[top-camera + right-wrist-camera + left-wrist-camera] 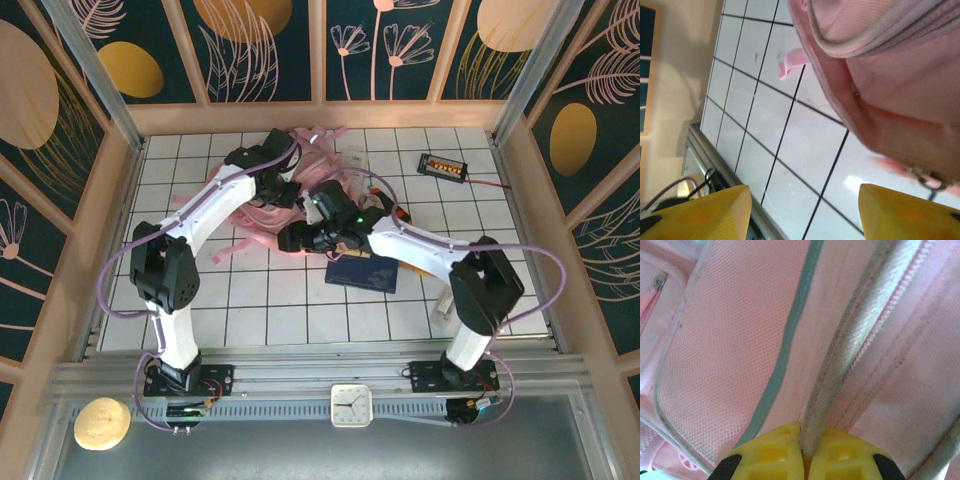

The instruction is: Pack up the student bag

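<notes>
the student bag lying mid-table toward the back is soft, light and floppy, so your left gripper, clamped on its stiffer piped zipper seam, looks well placed, while your right gripper hangs spread wide beside it, grasping nothing.

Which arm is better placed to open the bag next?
Right, likely. Its fingers are open and free, with a metal pull on the bag close beside them. The left fingers are shut on the bag's grey edging, so left suits holding it.
</notes>
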`<state>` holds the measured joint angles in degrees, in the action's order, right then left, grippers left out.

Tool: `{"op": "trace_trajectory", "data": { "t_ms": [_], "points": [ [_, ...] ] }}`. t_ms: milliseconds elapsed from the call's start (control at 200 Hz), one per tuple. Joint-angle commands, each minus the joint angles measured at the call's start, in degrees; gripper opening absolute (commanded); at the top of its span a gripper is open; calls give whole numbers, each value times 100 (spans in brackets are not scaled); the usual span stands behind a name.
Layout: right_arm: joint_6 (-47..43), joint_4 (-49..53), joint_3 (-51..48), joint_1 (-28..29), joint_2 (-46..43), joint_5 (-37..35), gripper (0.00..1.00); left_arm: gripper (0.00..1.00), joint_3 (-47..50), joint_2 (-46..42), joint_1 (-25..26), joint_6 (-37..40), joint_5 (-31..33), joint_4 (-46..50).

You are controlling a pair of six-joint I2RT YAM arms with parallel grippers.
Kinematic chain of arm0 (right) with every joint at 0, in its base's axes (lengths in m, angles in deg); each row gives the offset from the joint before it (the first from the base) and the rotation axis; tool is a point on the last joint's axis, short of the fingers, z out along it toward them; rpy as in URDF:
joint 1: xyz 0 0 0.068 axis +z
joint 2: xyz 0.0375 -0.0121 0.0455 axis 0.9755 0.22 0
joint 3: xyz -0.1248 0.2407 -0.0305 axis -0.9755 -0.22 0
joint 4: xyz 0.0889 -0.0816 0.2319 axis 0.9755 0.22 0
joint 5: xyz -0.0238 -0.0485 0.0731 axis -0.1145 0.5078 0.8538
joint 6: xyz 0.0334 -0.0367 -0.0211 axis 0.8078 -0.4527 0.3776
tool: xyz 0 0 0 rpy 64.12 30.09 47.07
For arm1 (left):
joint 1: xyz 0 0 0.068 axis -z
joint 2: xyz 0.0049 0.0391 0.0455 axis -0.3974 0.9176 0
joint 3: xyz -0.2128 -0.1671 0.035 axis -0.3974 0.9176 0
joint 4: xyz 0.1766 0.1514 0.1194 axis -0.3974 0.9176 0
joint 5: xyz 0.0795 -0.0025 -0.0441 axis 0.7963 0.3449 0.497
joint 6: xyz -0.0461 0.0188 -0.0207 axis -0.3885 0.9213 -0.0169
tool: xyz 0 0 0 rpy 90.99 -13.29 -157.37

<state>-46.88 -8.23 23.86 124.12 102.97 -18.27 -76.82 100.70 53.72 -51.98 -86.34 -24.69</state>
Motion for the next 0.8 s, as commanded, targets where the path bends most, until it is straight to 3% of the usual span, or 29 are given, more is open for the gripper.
{"op": "trace_trajectory", "data": {
  "t_ms": [0,135,305,425,661,771,796],
  "points": [
    [65,498,-298,-368,-1039,5,66,0,192,-549,120,402,-148,-328],
    [32,751,-382,-1120,-1442,47,70,0,223,-672,119,587,-279,-383],
    [-400,1024,107,-1769,-773,259,70,0,254,-723,124,689,-347,-411],
    [-495,972,217,-1912,-425,354,70,0,309,-768,123,698,-390,-416],
    [-102,-447,-111,-1905,-92,704,68,0,500,-838,125,705,-560,-512],
    [156,-1309,-169,-1880,-24,913,56,0,571,-838,125,741,-640,-532],
    [181,-1446,-161,-1869,-4,942,50,0,595,-845,125,743,-656,-550]
  ]
}}
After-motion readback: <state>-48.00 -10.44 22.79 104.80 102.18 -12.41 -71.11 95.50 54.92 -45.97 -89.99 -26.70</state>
